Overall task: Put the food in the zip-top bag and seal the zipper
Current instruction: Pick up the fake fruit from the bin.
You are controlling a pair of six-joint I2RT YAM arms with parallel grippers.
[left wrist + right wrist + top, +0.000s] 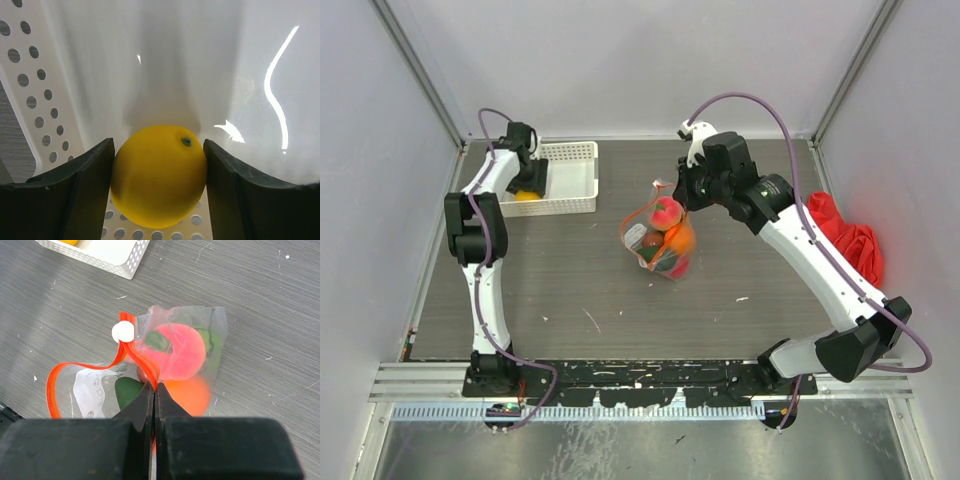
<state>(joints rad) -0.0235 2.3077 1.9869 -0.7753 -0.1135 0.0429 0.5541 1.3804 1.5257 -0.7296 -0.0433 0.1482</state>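
The zip-top bag lies mid-table and holds several fruits: a peach-pink one, an orange one, a dark green one and a light green one. My right gripper is shut on the orange-red zipper strip at the bag's mouth, just below the white slider. The strip loops open to the left. My left gripper is down inside the white basket, its fingers pressed on both sides of the yellow fruit, which also shows in the top view.
A red cloth lies bunched at the right edge of the table. The basket's perforated walls stand close round my left gripper. The basket's corner shows in the right wrist view.
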